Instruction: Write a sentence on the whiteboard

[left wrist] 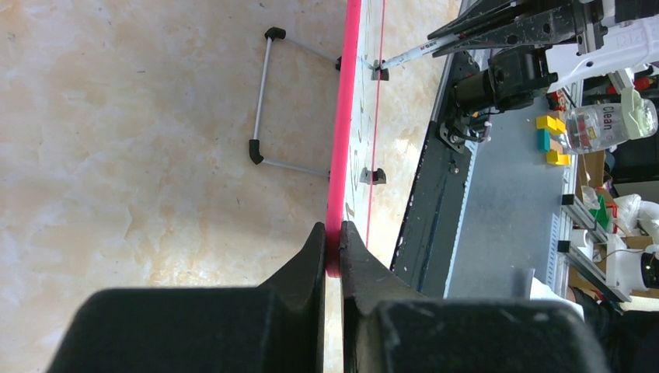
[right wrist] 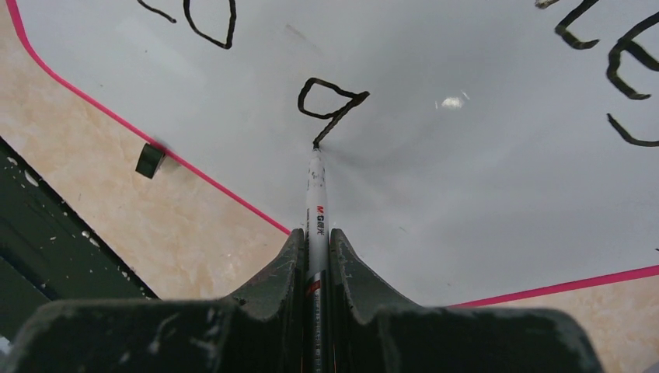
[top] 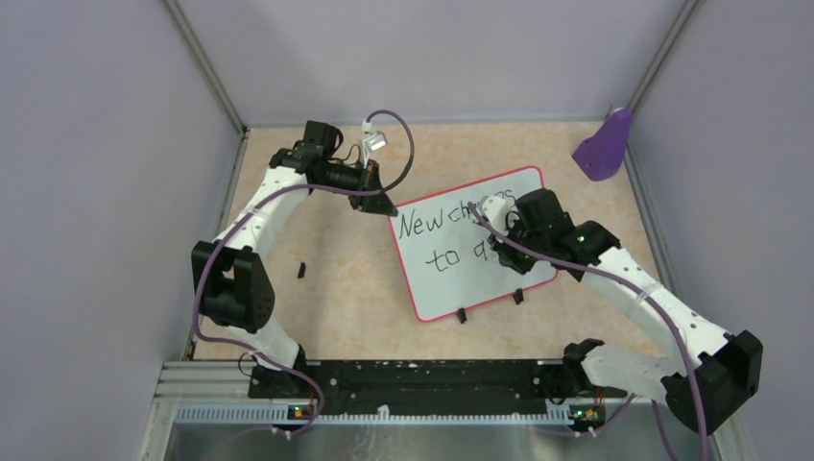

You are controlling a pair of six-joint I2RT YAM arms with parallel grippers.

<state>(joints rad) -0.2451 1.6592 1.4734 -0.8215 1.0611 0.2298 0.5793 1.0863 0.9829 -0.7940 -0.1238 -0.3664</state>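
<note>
The whiteboard (top: 451, 286) lies tilted on the table, right of centre. The sentence (top: 427, 224) reads "New ch…" with "to" and the start of a letter below; the right arm hides the rest. My left gripper (top: 387, 206) is shut on the board's upper-left corner, and in the left wrist view (left wrist: 332, 233) its jaws pinch the pink rim (left wrist: 342, 155). My right gripper (top: 494, 247) is over the board, shut on a white marker (right wrist: 316, 194). The marker tip touches the board (right wrist: 482, 194) at the tail of a partly drawn "g" (right wrist: 330, 105).
A purple object (top: 605, 144) stands at the back right corner. A small black piece (top: 301, 270) lies left of the board. Two black clip feet (top: 462, 315) sit on the board's near edge. A wire stand (left wrist: 264, 101) lies behind the board. Walls enclose three sides.
</note>
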